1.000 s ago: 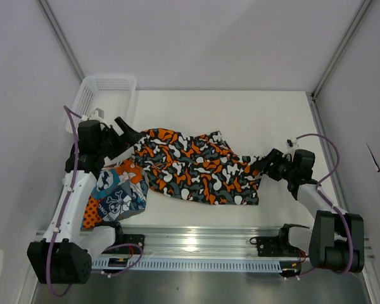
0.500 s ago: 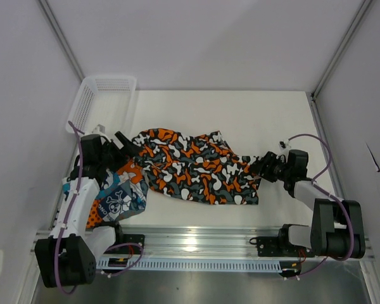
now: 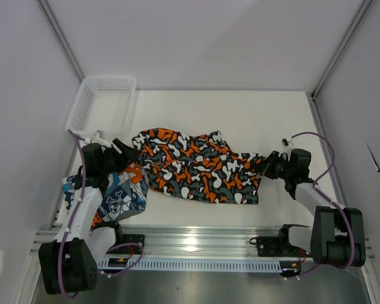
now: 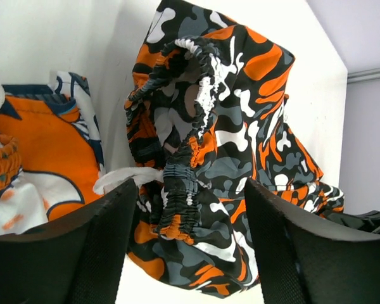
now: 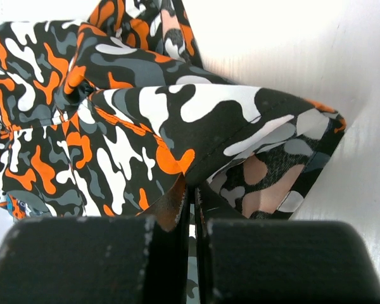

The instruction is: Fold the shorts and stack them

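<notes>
The left gripper [image 3: 123,147] has come down at the 9 o'clock end of the camouflage shorts [image 3: 196,168]. Its claw is spread either side of the gathered waistband [image 4: 177,183] and does not pinch it yet. The skull-print shorts [image 3: 120,196] lie crumpled at 8 o'clock, touching the camouflage pair. At the 3 o'clock end the right gripper [image 3: 270,166] has pressed together on the hem, with cloth caught in its grip. With one end held, the pair looks nearly ready to be lifted and spread flat. Bare table [image 3: 259,120] from 12 to 2 o'clock offers room. The basket [image 3: 107,78] at 10 o'clock and the left wall crowd the left arm.
</notes>
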`<state>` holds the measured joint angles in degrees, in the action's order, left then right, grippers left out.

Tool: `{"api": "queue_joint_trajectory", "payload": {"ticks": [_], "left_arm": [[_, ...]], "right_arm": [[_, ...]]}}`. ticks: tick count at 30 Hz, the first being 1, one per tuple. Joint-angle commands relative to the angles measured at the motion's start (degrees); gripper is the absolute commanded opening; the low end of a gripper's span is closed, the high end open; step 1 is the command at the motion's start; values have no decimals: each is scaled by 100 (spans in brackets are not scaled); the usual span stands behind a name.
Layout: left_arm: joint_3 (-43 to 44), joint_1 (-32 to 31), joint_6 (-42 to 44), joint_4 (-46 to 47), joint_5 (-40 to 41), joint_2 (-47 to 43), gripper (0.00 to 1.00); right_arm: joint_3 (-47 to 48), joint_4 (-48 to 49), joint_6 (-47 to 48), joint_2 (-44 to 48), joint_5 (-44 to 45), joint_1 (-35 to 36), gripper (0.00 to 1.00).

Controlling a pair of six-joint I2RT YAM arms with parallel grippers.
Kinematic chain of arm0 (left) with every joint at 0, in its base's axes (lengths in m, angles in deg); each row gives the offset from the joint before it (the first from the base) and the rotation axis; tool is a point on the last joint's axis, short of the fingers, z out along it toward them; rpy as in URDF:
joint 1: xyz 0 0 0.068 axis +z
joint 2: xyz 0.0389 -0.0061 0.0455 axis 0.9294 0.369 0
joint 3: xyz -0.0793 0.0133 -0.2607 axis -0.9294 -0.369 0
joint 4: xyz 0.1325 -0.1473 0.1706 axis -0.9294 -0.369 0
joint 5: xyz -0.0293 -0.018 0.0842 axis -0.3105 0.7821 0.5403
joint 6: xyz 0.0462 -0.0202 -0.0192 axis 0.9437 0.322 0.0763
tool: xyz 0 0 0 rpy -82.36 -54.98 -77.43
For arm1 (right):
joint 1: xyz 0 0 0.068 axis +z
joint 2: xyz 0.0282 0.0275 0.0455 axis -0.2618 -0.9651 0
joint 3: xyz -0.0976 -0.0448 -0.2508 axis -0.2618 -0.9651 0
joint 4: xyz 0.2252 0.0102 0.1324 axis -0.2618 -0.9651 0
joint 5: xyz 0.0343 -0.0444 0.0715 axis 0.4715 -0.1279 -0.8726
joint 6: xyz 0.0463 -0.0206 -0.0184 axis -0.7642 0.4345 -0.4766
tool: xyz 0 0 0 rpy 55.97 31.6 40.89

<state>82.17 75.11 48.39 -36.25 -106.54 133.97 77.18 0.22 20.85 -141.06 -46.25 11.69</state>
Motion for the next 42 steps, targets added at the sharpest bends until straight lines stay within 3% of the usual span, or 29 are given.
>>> {"api": "queue_joint_trajectory", "payload": {"ticks": [1,6,11,15,17,18,20,25,32,42], "left_arm": [[-95,79,-62,751,-243,144,68],[-174,79,-70,1346,-339,453,57],[-297,71,-369,2191,-419,927,56],[53,27,-466,2464,-647,1839,54],[186,0,-553,2675,-867,2061,43],[177,-17,-580,2771,-946,2140,23],[90,-26,-703,3034,-1139,2132,0],[124,-26,-1010,2887,-1324,1484,0],[853,-9,-1037,1718,-1640,709,0],[872,-17,-1213,1629,-2133,603,0]], "right_arm": [[-59,266,-19,166,19,-64,0],[-121,319,-45,254,-17,-73,0],[-191,433,-89,386,-96,-73,0],[-217,451,-89,439,-96,-73,0],[-217,460,-81,465,-113,-82,0],[-226,451,-81,483,-105,-82,0],[-244,442,-89,553,-87,-117,0],[-261,381,-230,825,-34,-293,0],[116,-102,-362,1151,-350,-644,0],[407,-533,-371,1265,-720,-926,0]]}}
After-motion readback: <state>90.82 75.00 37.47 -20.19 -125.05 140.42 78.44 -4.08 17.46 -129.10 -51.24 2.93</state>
